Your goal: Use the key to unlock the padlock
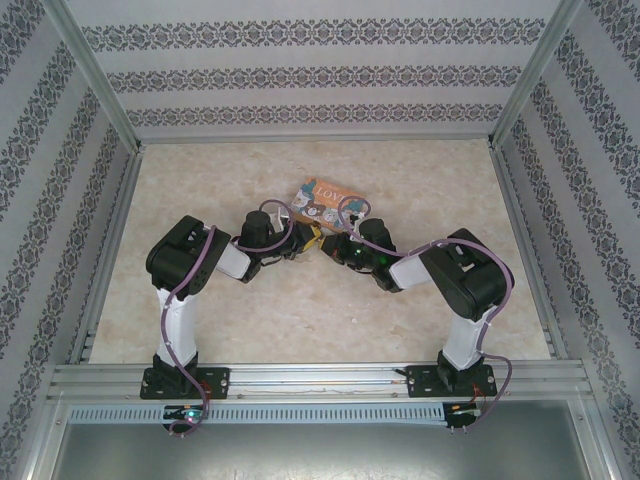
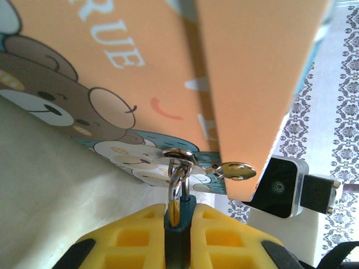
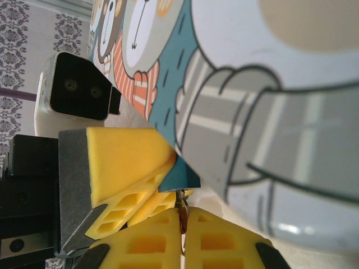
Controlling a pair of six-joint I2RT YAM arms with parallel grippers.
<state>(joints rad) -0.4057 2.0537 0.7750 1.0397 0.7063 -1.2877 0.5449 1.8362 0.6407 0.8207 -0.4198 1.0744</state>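
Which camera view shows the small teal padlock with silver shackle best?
The left wrist view: the teal padlock sits close up between the left gripper's yellow fingers, silver shackle through the orange tin's clasp. The right wrist view gives perhaps a teal edge; from the top it is too small to tell.

A picture tin [image 1: 325,197] with an orange rim and cartoon bears on its lid lies near the middle of a pale, marbled desk [image 1: 300,330]. Walls [image 1: 300,80] papered in grey floral stripes and an aluminium frame [image 1: 320,378] enclose the desk.
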